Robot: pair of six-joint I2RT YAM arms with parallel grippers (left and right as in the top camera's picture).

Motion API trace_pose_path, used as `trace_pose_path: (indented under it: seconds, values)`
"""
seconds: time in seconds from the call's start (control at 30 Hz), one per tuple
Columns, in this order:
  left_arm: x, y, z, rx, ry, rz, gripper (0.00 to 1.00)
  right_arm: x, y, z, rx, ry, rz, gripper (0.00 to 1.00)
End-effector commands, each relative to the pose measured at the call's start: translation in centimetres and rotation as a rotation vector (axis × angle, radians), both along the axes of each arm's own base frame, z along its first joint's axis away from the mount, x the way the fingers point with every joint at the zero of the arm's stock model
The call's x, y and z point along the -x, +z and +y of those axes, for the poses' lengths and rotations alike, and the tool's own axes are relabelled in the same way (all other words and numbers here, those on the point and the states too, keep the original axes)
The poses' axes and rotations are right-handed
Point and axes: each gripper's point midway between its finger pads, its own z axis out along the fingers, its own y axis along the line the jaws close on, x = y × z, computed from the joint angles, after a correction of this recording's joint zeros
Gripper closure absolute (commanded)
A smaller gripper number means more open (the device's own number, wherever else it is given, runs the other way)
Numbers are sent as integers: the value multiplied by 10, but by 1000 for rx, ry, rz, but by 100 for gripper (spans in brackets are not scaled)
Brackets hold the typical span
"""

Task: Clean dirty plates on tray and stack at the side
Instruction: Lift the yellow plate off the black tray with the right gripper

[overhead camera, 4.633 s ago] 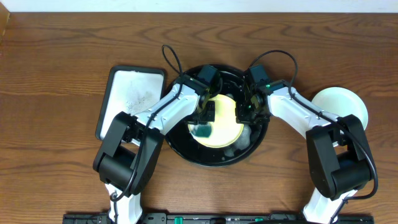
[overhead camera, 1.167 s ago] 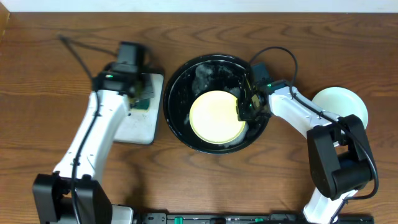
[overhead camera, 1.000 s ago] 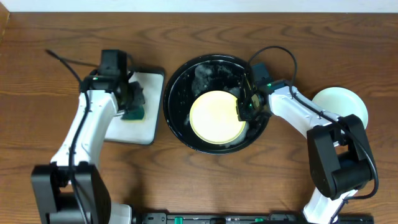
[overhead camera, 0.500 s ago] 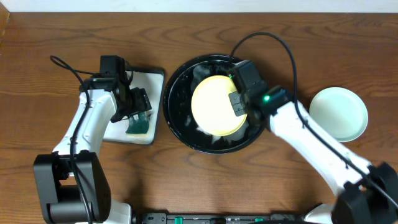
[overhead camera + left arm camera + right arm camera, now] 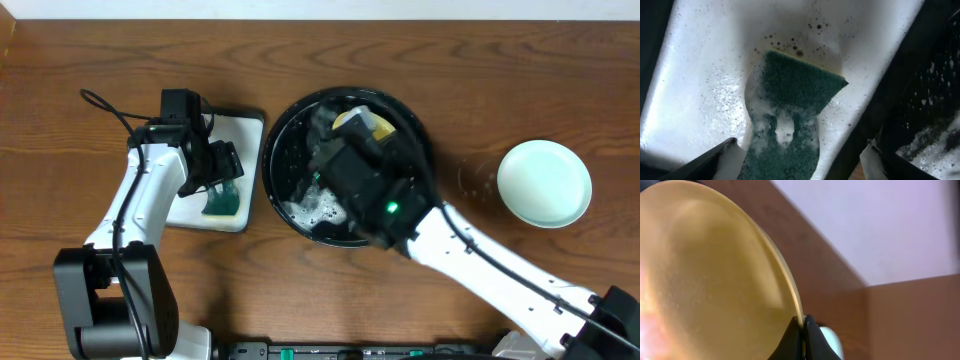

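My right gripper [image 5: 803, 326] is shut on the rim of the pale yellow plate [image 5: 705, 280], which is lifted and tipped on edge. From overhead only a bit of this plate [image 5: 360, 122] peeks past the raised right wrist, above the black tray [image 5: 276, 170]. Soap foam [image 5: 318, 210] lies in the tray. One mint-green plate [image 5: 545, 182] rests on the table at the right. My left gripper [image 5: 800, 161] stands open just above the green sponge [image 5: 790, 100]; its fingertips [image 5: 730, 150] do not touch it.
The foamy sponge [image 5: 222, 203] lies on the white rectangular tray [image 5: 190, 205] left of the black tray. A wet ring [image 5: 478, 180] marks the wood beside the mint plate. The black tray's wall [image 5: 935, 100] is close on the left gripper's right.
The left gripper opened and let the sponge go on the white tray. The right arm lifted the yellow plate off the black tray, tipping it on edge and rising toward the camera.
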Motion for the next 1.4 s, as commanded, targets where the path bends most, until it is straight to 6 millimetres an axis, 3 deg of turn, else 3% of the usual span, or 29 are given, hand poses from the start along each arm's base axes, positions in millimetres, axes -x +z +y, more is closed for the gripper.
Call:
trace_pose_path:
  seconds: [0.0, 0.43, 1.37]
  values:
    - [0, 1, -1, 8, -2, 1, 20, 9, 43, -9, 144, -52, -138, 99]
    - [0, 1, -1, 8, -2, 1, 19, 32, 48, 23, 226, 63, -147, 99]
    - [0, 1, -1, 8, -2, 1, 19, 33, 48, 24, 225, 66, -148, 99]
